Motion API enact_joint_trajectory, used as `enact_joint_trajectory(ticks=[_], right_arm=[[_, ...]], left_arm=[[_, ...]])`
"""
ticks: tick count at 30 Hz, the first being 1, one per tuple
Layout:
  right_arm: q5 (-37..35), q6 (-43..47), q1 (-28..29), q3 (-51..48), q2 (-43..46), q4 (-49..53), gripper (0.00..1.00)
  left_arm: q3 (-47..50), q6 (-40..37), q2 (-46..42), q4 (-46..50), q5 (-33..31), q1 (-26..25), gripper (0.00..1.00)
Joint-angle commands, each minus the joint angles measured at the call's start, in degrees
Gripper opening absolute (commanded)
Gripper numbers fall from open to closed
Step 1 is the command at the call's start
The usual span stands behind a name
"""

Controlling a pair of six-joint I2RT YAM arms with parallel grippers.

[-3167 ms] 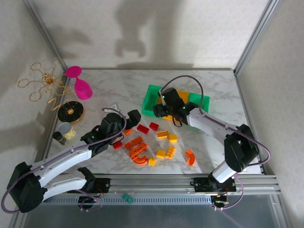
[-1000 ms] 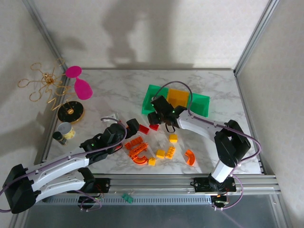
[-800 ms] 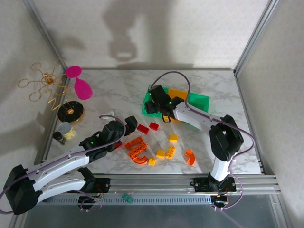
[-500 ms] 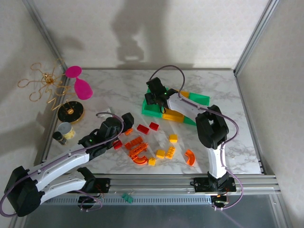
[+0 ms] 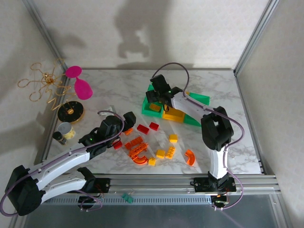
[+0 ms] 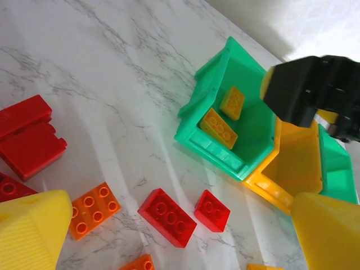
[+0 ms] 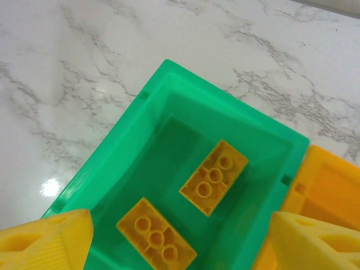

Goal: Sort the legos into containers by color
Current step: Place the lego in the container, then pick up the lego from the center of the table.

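Two yellow ridged finger pads (image 7: 45, 242) of the right gripper (image 7: 180, 247) stood spread wide with nothing between them, directly above the left green rectangular plastic bin (image 7: 107, 163). Inside that bin lay two yellow studded plastic bricks (image 7: 214, 177), flat, studs down, apart, their long axes at an angle to one another. A yellow-orange rectangular plastic bin (image 7: 332, 185) abutted the green bin on its right.

The left gripper (image 6: 180, 236) hung on the near side of the green bin, well apart from it, its pads likewise spread and empty. Between its fingers and the green bin lay two red studded plastic bricks (image 6: 167, 216), side by side. The larger brick's long axis ran obliquely to the line joining the pads. The other loose red, orange and yellow bricks (image 5: 137, 149) were scattered over the white marbled tabletop (image 5: 109, 90), nearer the arm bases than the green bin.

Judgement: the left arm was the nearer to the red bricks. A wrist turn would probably be needed for the pads to close across a brick's short side.
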State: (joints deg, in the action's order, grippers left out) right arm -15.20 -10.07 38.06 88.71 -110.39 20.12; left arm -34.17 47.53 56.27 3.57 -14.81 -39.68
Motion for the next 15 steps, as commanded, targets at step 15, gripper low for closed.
enact_joint_trajectory(ticks=[15], right_arm=[[5.9,-20.7,1.4,-37.2,31.2,3.2,0.93]], left_arm=[[2.7,4.9,-3.8,1.6,1.5,-8.4,1.0]])
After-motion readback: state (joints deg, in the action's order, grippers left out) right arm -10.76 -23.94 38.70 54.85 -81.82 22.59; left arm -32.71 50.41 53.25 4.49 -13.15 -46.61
